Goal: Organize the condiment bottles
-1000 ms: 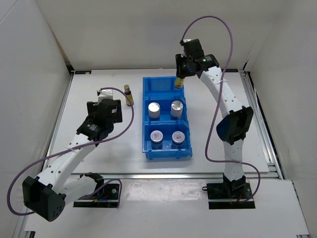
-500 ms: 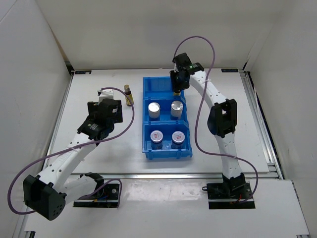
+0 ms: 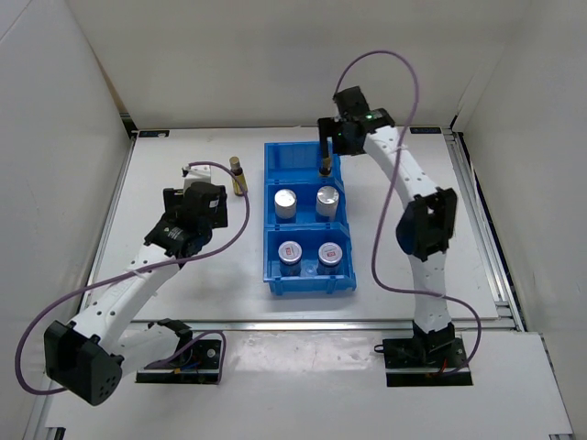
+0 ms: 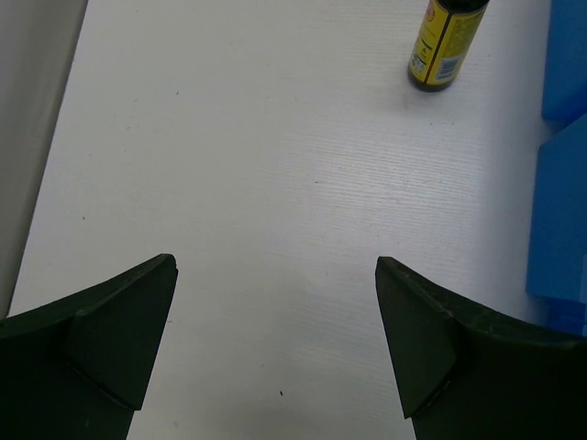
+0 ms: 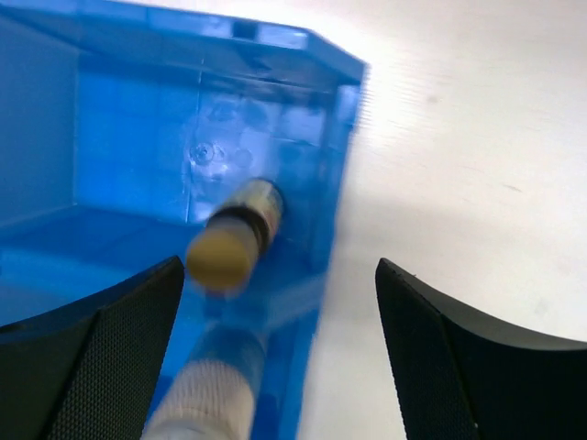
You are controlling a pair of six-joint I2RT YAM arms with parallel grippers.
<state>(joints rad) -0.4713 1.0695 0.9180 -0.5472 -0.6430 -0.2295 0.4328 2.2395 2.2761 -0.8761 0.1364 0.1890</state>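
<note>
Left wrist only: amber bottle (image 4: 444, 46) label

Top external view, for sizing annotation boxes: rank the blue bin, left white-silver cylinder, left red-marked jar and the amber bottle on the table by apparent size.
1. blue bin
2. left white-silver cylinder and left red-marked jar, too alike to rank
3. amber bottle on the table, slimmest

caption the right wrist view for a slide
Right gripper open over a blurred bottle in a corner of the blue bin
</note>
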